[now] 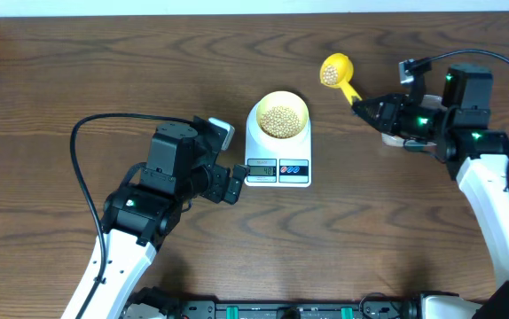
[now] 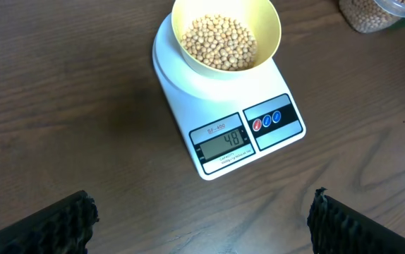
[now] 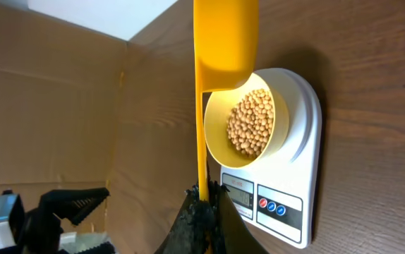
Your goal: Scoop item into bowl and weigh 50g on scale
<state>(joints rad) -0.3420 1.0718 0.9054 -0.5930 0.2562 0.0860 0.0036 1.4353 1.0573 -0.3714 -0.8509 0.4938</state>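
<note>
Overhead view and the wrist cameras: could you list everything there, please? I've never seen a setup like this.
table: one, dark brown wood, under everything
scale: one, white, mid-table; display seems to read 48
bowl: one, pale yellow, on the scale
scoop: one, bright yellow, right of the bowl
tub: one, clear, top right of the left wrist view
beans: many, tan; in the bowl and tub, apparently some in the scoop
left claw: one, black, open and empty, by the scale's display edge
right claw: one, black, shut on the scoop's handle
</note>
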